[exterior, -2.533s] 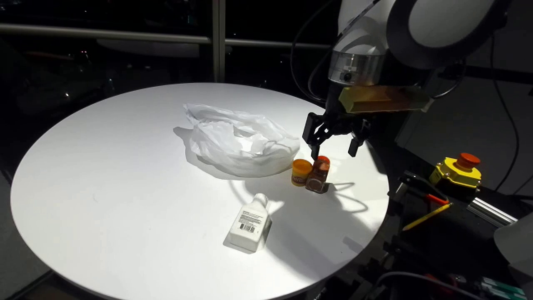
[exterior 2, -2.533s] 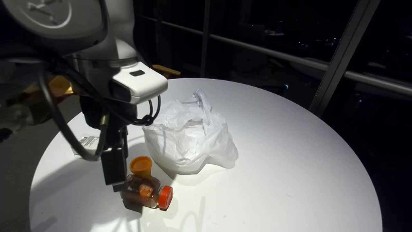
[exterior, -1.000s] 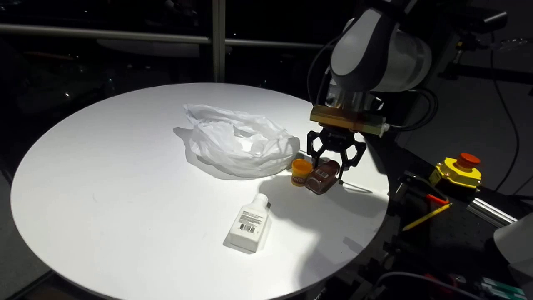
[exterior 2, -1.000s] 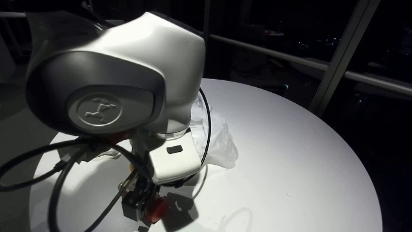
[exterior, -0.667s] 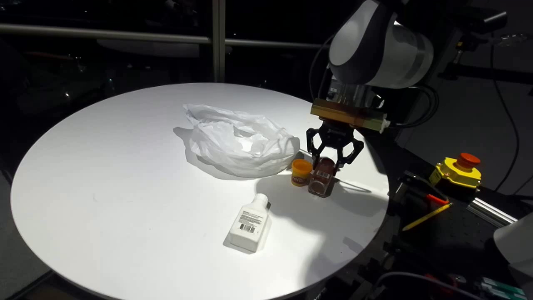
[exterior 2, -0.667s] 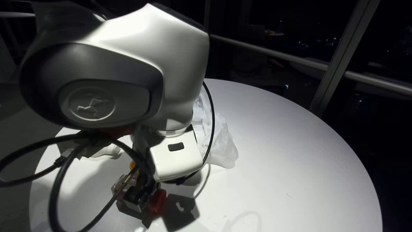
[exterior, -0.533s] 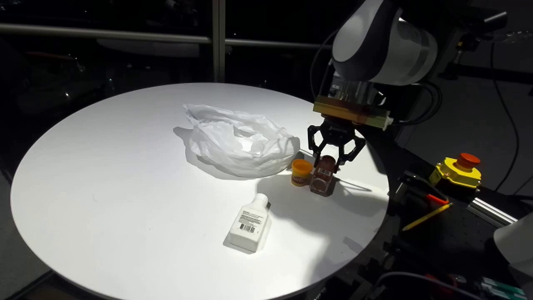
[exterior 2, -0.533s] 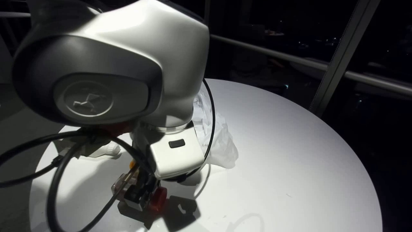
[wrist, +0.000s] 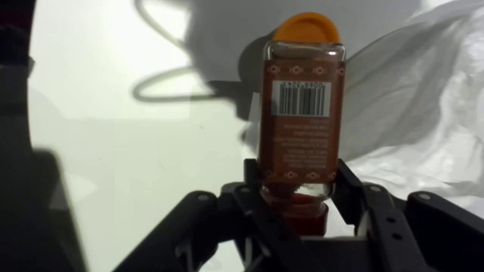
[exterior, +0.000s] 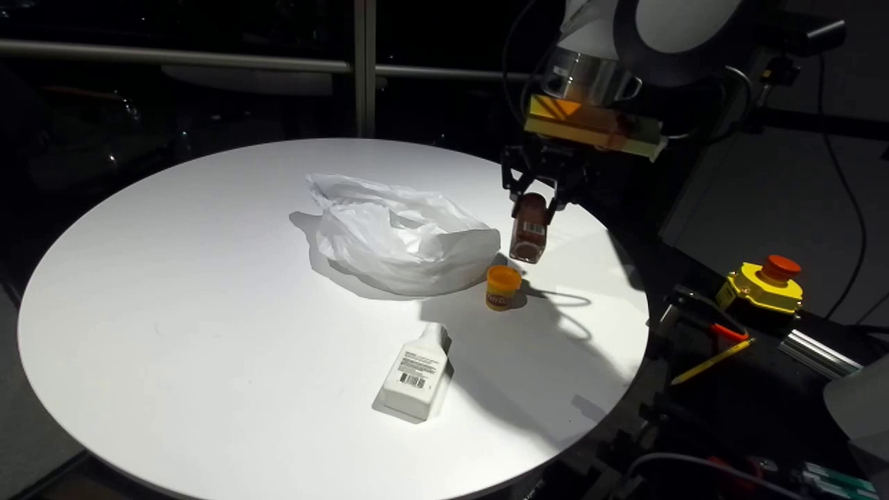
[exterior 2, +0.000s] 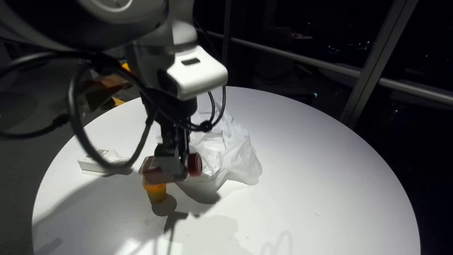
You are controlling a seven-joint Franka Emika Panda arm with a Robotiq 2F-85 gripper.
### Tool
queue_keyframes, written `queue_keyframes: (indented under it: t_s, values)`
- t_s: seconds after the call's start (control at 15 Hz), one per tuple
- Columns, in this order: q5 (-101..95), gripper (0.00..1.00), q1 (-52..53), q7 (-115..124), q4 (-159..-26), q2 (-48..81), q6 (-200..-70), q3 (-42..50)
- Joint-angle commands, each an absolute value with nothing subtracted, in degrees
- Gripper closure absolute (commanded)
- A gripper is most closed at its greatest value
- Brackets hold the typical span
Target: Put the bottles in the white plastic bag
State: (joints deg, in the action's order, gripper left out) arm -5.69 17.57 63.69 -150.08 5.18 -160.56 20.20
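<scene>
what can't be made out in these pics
Orange tub: in the wrist view, mostly hidden behind the reddish-brown bottle.
That bottle's red cap: partly covered by the gripper, same view.
Fine print on that bottle: blurred, same view.
White bag: partly behind the gripper in an exterior view, cut off by the right edge in the wrist view.
Label print on the white bottle: too small in both exterior views.

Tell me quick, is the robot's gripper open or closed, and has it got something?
Gripper: closed, holding the reddish-brown bottle up in the air.
</scene>
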Motion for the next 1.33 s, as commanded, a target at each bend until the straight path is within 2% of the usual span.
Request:
queue_keyframes:
  t_s: [0.0,0.2,0.6,0.67,0.87,1.27]
  values:
    - [-22.0,0.76,25.1,78.6,-141.8,5.0,-159.7,22.4]
    - [-34.3,0.76,29.2,91.2,-131.2,10.3,-159.3,21.3]
    - [-37.8,0.76,34.4,97.0,-115.0,23.6,-154.9,21.4]
    - [-39.8,0.76,30.4,97.5,-113.2,25.0,-152.7,17.1]
    - [-36.7,0.76,25.9,89.9,-111.5,26.9,-144.4,12.2]
    - [-38.6,0.76,20.1,85.7,-109.4,28.1,-135.6,9.0]
